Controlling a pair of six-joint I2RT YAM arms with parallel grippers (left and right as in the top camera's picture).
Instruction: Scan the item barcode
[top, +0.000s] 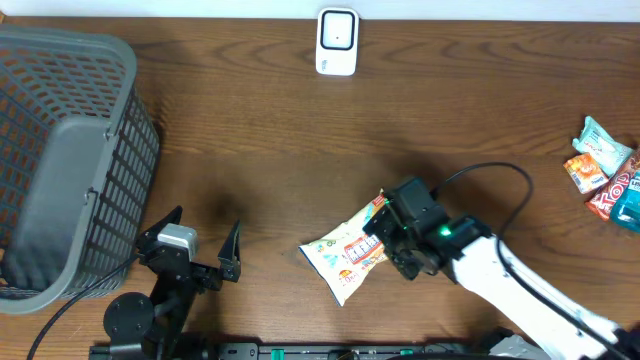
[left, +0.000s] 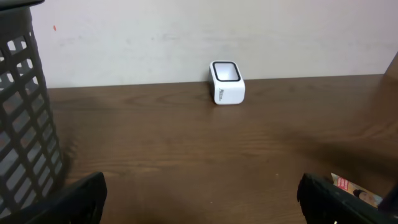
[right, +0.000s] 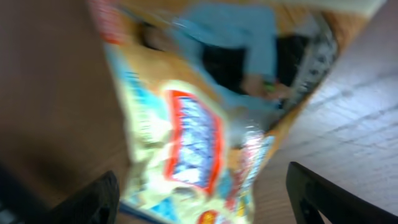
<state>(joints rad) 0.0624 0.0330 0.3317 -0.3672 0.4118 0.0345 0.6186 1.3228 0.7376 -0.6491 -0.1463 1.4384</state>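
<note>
The item, a pale snack bag (top: 345, 258) with red and blue print, lies flat on the wooden table right of centre. My right gripper (top: 378, 236) stands over the bag's right end. In the right wrist view the bag (right: 199, 124) is blurred and fills the space between the fingers, and the right gripper (right: 202, 199) is open with a gap on each side of it. The white scanner (top: 337, 42) stands at the far edge of the table, also visible as a small white scanner (left: 227, 82) from the left wrist. My left gripper (top: 205, 238) hovers open and empty at the front left.
A grey mesh basket (top: 60, 150) fills the left side, and its wall (left: 25, 112) stands close to my left gripper. Several other snack packets (top: 605, 170) lie at the right edge. A black cable (top: 490, 175) loops behind the right arm.
</note>
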